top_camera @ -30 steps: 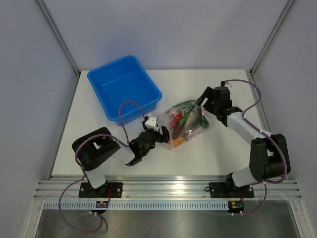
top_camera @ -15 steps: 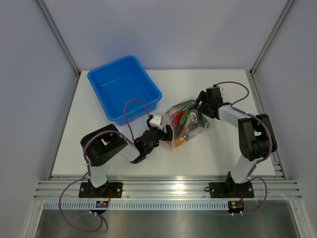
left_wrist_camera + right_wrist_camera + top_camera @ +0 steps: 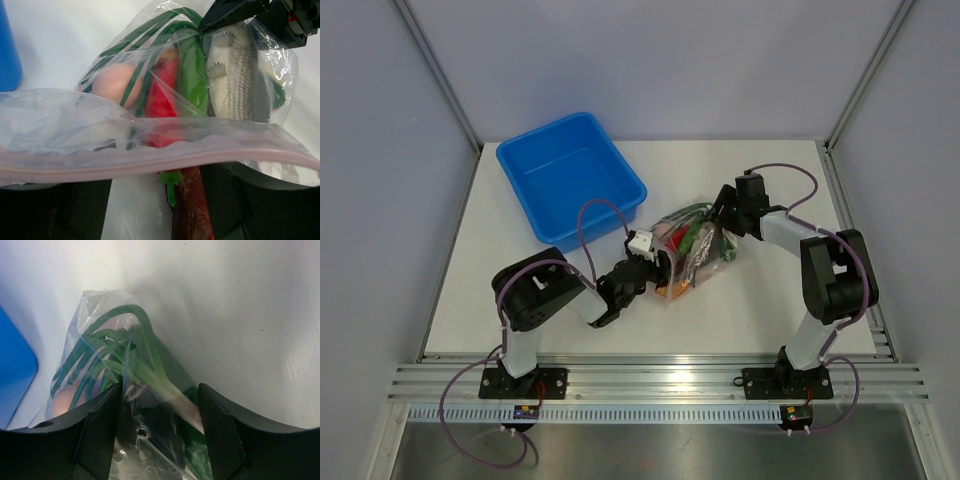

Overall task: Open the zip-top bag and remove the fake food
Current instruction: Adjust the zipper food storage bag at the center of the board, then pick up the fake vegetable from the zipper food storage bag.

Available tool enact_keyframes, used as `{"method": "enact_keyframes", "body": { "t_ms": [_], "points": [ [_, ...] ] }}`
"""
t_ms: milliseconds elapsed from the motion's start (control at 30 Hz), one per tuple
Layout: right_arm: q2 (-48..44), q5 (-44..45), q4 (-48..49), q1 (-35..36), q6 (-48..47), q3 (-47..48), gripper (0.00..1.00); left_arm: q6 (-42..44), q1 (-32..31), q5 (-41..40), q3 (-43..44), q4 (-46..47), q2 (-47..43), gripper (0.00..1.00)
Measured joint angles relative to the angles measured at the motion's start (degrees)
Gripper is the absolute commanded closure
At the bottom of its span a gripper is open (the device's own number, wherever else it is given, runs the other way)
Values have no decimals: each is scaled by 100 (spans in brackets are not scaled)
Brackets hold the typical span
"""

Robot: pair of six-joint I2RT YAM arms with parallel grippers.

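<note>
The zip-top bag point(image 3: 688, 248) lies mid-table, clear and crinkly, its pink zip strip point(image 3: 150, 167) running across the left wrist view. Inside shows the fake food: a grey fish point(image 3: 235, 75), a red chili point(image 3: 162, 95), green pieces point(image 3: 192, 80) and a peach piece point(image 3: 112, 82). My left gripper point(image 3: 655, 266) is at the bag's near-left zip end, open, with the strip lying over the gap between its fingers point(image 3: 260, 210). My right gripper point(image 3: 720, 215) is open at the bag's far-right end, its fingers point(image 3: 100, 430) straddling the plastic and green stalks point(image 3: 150, 365).
A blue plastic tub point(image 3: 570, 180) stands at the back left, close to the bag's left side, its wall showing in both wrist views point(image 3: 7, 50) point(image 3: 15, 370). White tabletop point(image 3: 770, 300) surrounds the bag; grey walls enclose the sides and back.
The left gripper has pushed right onto the bag's zip end. The right arm has lowered its gripper onto the bag's far end. Both jaws have narrowed, and the bag lies about as flat as before.
</note>
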Motion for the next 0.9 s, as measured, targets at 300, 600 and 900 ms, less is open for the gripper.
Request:
{"method": "enact_keyframes", "body": {
  "t_ms": [300, 600, 900],
  "points": [
    [0, -59, 48, 15, -13, 0, 50, 7, 2, 103, 247, -212, 90, 53],
    [-7, -55, 127, 20, 17, 0, 92, -22, 2, 105, 332, -546, 85, 55],
    [-50, -26, 107, 31, 42, -2, 96, -96, 4, 203, 90, -658, -33, 33]
  ]
}}
